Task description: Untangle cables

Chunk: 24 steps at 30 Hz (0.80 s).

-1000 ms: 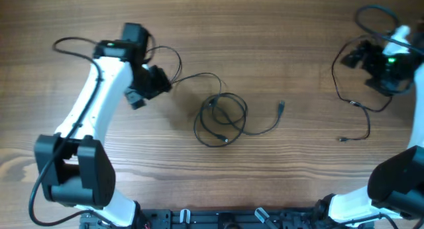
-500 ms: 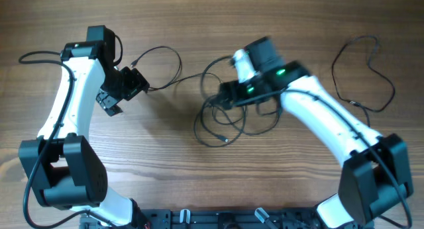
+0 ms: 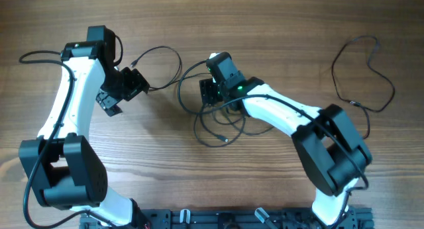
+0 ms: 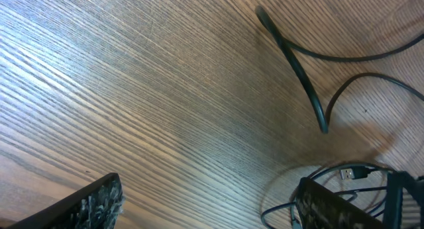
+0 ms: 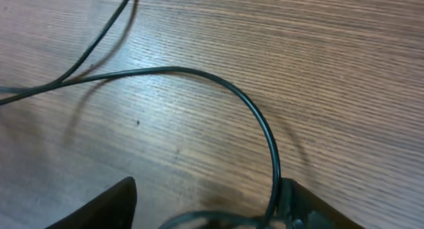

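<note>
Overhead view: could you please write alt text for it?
The right gripper sits at the top edge of a central tangle of black cables; the left gripper, open, is to its left. A separate cable lies at far right.

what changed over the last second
The right gripper swung from the far right across to the cable tangle, and its jaws now stand open over a strand. It left the loose cable lying at the right. The left gripper shifted slightly left, open and empty. The tangle stayed roughly in place.
</note>
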Each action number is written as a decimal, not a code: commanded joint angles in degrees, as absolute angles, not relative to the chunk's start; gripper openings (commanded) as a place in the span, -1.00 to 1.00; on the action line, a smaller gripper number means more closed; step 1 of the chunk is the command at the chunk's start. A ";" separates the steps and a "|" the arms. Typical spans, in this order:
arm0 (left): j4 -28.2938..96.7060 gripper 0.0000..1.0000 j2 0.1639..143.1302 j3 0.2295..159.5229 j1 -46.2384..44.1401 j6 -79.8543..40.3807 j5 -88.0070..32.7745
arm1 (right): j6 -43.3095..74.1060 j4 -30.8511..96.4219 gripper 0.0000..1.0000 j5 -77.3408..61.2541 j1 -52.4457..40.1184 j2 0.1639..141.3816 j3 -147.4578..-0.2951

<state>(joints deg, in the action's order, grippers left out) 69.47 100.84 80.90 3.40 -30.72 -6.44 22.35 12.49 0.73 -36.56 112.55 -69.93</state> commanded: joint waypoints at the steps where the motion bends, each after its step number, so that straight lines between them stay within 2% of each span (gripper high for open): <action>1: 69.49 0.72 100.29 80.79 3.49 -30.24 -5.89 | 24.88 11.03 0.27 2.15 -36.42 114.78 -69.78; 3: 69.49 0.72 100.29 80.79 3.49 -30.22 -5.91 | 25.12 11.42 0.21 2.20 -36.40 115.15 -69.78; 5: 69.49 0.72 100.29 80.79 3.49 -30.24 -5.91 | 25.54 11.64 0.05 2.17 -36.40 115.20 -69.78; 7: 69.49 0.72 100.29 80.79 3.49 -30.24 -5.91 | 25.69 11.64 -0.42 0.78 -36.42 115.20 -69.78; 11: 69.52 0.72 100.29 80.79 3.49 -30.24 -5.91 | 25.63 11.60 -0.83 -5.96 -36.05 114.41 -70.50; 13: 69.54 0.73 100.29 80.79 3.49 -30.24 -5.93 | 25.67 11.57 -0.91 -11.27 -34.11 111.04 -72.62; 19: 69.49 0.75 100.29 80.79 3.49 -30.24 -5.93 | 32.42 6.31 -0.91 -25.47 -24.16 95.29 -81.01; 24: 69.45 0.76 100.29 80.79 3.49 -30.24 -5.98 | 36.23 1.96 -0.91 -27.00 -18.98 84.20 -81.17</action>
<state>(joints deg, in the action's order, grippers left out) 69.45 100.84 80.90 3.40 -30.72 -6.44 33.06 1.98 -23.11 -20.01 89.25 -80.51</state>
